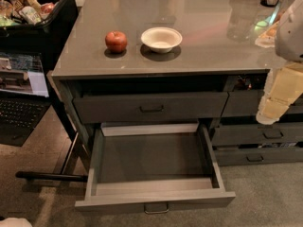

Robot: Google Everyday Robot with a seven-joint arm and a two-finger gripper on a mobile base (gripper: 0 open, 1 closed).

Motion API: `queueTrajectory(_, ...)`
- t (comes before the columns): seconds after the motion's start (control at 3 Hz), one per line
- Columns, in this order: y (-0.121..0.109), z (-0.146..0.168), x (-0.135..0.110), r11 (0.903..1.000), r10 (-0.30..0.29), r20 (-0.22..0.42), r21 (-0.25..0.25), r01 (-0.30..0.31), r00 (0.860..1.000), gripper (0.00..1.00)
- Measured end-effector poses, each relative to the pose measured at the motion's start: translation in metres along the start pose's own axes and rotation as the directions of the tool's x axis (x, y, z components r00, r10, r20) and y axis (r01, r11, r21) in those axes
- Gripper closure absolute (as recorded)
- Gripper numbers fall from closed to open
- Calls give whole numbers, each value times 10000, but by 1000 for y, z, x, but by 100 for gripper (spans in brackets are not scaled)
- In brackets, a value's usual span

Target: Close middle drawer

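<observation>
The middle drawer stands pulled far out from under the front edge of the table, towards the left front corner. Its flat grey front faces the floor side and its small metal pull sits in the middle of that front. I can see right down into its shallow grey box. Just above it the top drawer sits nearly flush, a little proud of the frame. The gripper hangs off the right front corner of the table, cream-coloured, in front of the right-hand stack of drawers and well apart from the open drawer. Whether it is spread or pressed together I cannot tell from here. On the table, near the front edge, a red apple sits just beside a white bowl, the two not touching. Past the left edge an open laptop rests below a black bin of groceries.
</observation>
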State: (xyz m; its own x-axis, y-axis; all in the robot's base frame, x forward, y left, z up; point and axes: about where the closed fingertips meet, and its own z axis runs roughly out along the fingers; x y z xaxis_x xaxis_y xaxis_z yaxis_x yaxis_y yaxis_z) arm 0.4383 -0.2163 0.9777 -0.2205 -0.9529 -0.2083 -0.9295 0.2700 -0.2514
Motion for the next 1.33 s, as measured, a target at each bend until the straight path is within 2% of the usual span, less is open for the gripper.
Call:
queueTrajectory(0.67, 0, -2, -1, 10000, -85, 94, 14, 85, 9999, 0)
queueTrajectory(1.0, 1, 11, 3, 9998, -159, 144, -108, 160, 9998, 0)
queueTrajectory(1.33, 14, 54, 19, 9982, -159, 463, -574, 185, 9988, 0)
